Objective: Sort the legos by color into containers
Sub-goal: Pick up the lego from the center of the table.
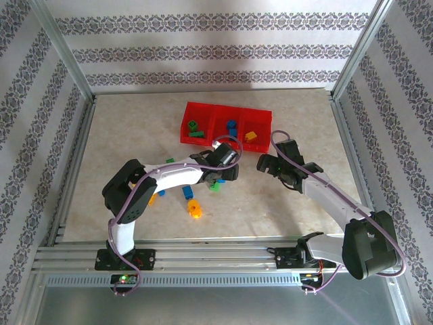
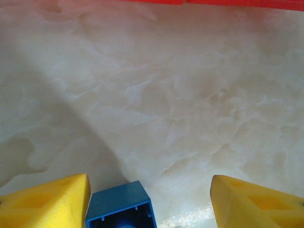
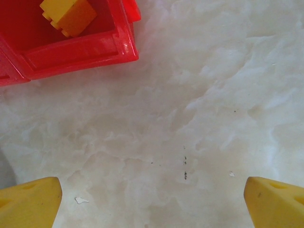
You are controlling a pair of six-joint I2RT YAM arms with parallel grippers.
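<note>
Marbled beige tabletop [image 1: 135, 135] inside patterned-paper walls [image 1: 203, 54], bearing a red tray [image 1: 230, 107] whose three compartments hold green bricks [image 1: 195, 128] at left, blue bricks [image 1: 231, 126] in the middle and a yellow brick [image 1: 251, 135] at right. Loose bricks [image 1: 195, 208] lie near the left gripper [image 2: 149, 183], its jaws parted about a blue brick [image 2: 121, 209] touching one finger; the right gripper [image 3: 152, 185] stands wide open, empty, beside the tray's corner.

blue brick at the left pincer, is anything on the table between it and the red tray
Nothing visible does. In the left wrist view the blue brick lies between the fingers of the open left pincer, and bare table runs from it up to the red tray.
</note>
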